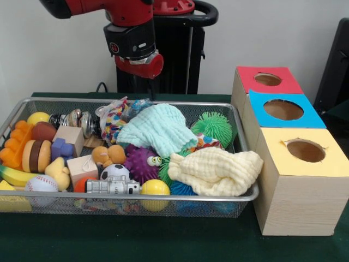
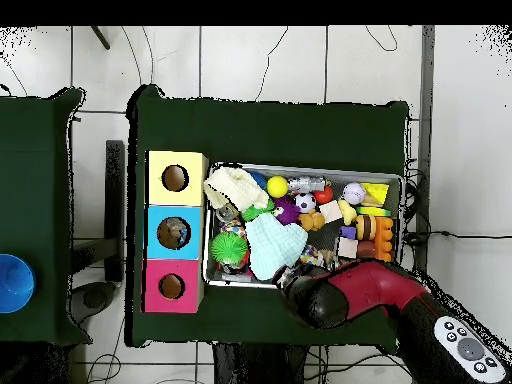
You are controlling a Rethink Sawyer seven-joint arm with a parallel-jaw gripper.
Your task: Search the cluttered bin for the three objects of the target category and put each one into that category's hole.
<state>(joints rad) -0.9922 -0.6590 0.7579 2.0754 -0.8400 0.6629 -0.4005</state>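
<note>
A wire mesh bin [image 1: 248, 197] [image 2: 402, 182] is packed with toys. A mint cloth [image 1: 155, 126] [image 2: 274, 243] and a pale yellow cloth [image 1: 215, 170] [image 2: 232, 184] lie on top. Around them sit a green spiky ball [image 1: 214, 126] [image 2: 230, 250], a purple spiky ball [image 1: 139, 162], a yellow ball [image 1: 155, 188] [image 2: 277, 186], a baseball [image 1: 41, 183], a small soccer ball [image 1: 114, 172], a banana [image 1: 15, 176], a toy burger [image 1: 36, 155] and wooden blocks [image 1: 70, 137]. My gripper [image 1: 139, 61] [image 2: 310, 300] hangs above the bin's robot-side rim, apart from the toys.
Three wooden boxes with round holes stand in a row beside the bin: the red-topped box [image 1: 267, 79] [image 2: 171, 286], the blue-topped box [image 1: 283, 109] [image 2: 173, 232] and the yellow-topped box [image 1: 305, 150] [image 2: 175, 178]. Green cloth covers the table [image 1: 136, 240]. A blue bowl [image 2: 12, 283] sits on another table.
</note>
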